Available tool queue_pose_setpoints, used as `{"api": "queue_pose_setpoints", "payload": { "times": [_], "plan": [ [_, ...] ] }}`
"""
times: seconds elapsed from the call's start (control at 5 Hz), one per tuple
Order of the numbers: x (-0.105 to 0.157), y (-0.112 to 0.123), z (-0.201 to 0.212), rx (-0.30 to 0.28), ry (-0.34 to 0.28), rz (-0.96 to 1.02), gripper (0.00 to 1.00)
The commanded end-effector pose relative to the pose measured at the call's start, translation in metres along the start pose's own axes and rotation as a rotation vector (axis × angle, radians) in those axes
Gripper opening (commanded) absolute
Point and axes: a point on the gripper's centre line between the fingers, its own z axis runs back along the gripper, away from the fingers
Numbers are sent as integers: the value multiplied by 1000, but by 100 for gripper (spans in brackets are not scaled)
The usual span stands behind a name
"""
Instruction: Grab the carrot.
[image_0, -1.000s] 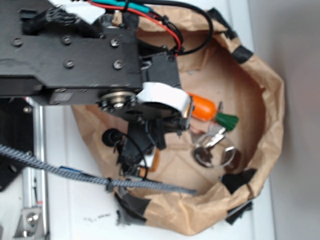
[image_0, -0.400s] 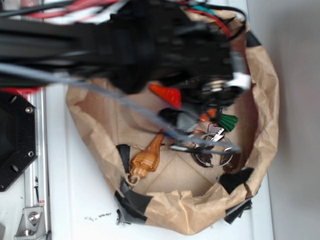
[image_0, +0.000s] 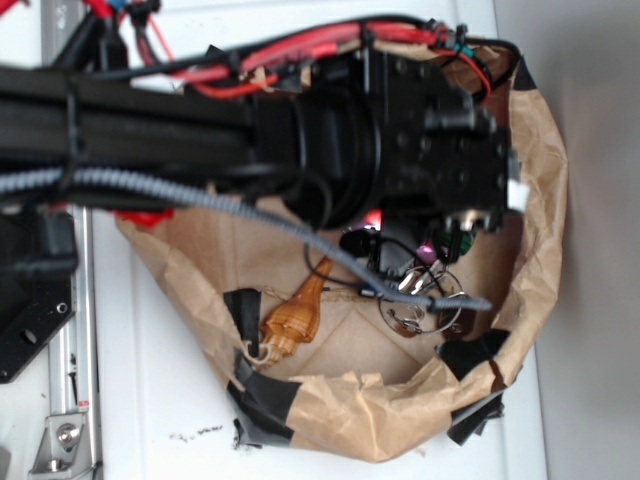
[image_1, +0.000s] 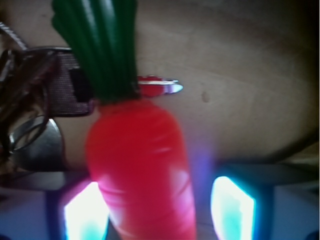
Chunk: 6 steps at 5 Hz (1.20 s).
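Our jaws (image_1: 157, 207) stand apart, straddling the carrot (image_1: 140, 165), which lies in the paper bag (image_0: 540, 250) beside the keys (image_1: 30, 125). We should centre on its body, avoid the keys, then squeeze.

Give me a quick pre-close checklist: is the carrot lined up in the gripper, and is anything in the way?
1. Carrot between the fingers: ok, though it sits nearer the left pad than the right.
2. Gripper open: ok, a gap shows beside the carrot.
3. Pads touching the carrot: cannot tell.
4. Keys clear of the fingers: ok, they lie beside the green tuft.
5. Seashell out of the way: ok, it lies apart in the paper bag.
6. Exterior view of the carrot: not ok, the arm hides it.
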Motion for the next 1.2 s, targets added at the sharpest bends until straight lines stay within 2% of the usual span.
{"api": "queue_pose_setpoints", "payload": {
  "times": [0.0, 0.4, 0.6, 0.8, 1.0],
  "plan": [
    [-4, 0, 24, 29, -54, 32, 0],
    [-21, 26, 120, -112, -159, 202, 0],
    [-36, 33, 167, -123, -174, 371, 0],
    [-43, 26, 175, -121, -177, 447, 0],
    [-45, 23, 166, -97, -148, 510, 0]
  ]
}}
